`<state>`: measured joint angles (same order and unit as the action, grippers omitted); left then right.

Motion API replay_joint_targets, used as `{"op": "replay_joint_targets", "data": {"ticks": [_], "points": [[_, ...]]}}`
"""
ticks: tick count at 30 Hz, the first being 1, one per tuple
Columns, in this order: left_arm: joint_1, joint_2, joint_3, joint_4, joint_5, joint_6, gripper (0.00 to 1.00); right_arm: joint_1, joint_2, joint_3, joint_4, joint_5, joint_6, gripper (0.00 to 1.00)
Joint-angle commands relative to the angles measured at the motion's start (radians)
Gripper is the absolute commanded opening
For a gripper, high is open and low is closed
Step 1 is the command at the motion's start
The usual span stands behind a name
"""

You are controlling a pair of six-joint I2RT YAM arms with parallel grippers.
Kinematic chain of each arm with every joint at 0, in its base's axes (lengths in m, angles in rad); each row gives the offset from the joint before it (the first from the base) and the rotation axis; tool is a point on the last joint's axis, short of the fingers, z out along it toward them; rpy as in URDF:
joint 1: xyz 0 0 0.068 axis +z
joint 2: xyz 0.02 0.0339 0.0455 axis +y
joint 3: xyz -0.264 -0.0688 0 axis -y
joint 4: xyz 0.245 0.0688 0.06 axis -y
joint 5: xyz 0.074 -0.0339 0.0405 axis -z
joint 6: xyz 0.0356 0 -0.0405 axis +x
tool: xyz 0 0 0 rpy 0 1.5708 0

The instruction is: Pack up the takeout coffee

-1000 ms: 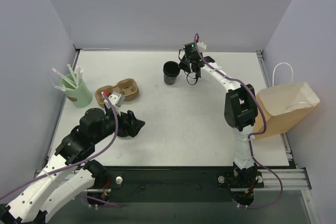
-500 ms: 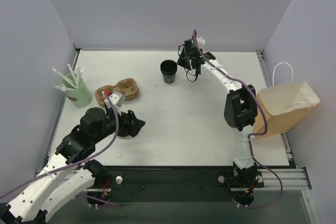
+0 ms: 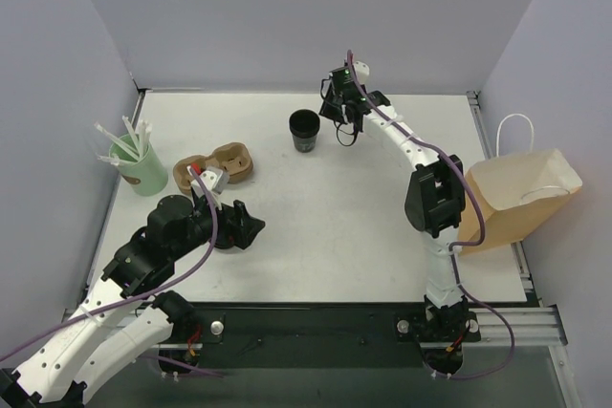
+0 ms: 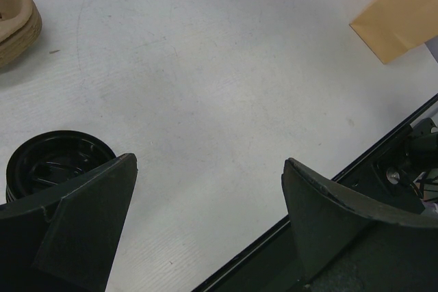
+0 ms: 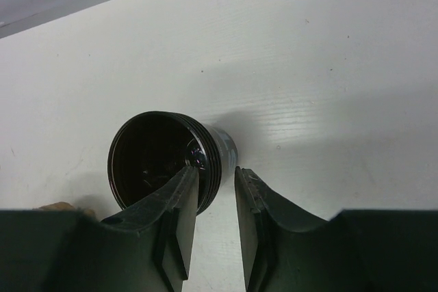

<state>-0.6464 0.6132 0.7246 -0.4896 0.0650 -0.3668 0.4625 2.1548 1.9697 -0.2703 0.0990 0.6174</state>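
The takeout coffee, a small black disposable cup [image 3: 305, 129], stands upright at the far centre of the white table [image 3: 325, 226], well apart from the brown paper bag [image 3: 521, 200] at the right edge; the right gripper [image 5: 216, 170] hangs just beside the cup, jaws narrowly parted, the cup's rim showing in the gap; contact cannot be determined; the left gripper [image 4: 209, 162] holds nothing, jaws spread wide, with a squat ribbed black stack [image 4: 53, 161] beside one finger.
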Motion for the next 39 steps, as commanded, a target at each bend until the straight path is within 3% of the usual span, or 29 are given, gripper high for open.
{"op": "replay_joint_targets", "data": {"ticks": [1, 20, 39], "points": [[-0.001, 0.003, 0.036, 0.028, 0.012, -0.008, 0.97, 0.016, 0.028, 0.058, -0.02, 0.002, -0.013, 0.29], [-0.002, 0.008, 0.036, 0.029, 0.022, -0.004, 0.97, 0.038, 0.08, 0.1, -0.043, 0.024, -0.021, 0.24], [-0.002, 0.003, 0.036, 0.031, 0.024, -0.003, 0.97, 0.039, 0.112, 0.139, -0.076, 0.024, -0.004, 0.25]]}}
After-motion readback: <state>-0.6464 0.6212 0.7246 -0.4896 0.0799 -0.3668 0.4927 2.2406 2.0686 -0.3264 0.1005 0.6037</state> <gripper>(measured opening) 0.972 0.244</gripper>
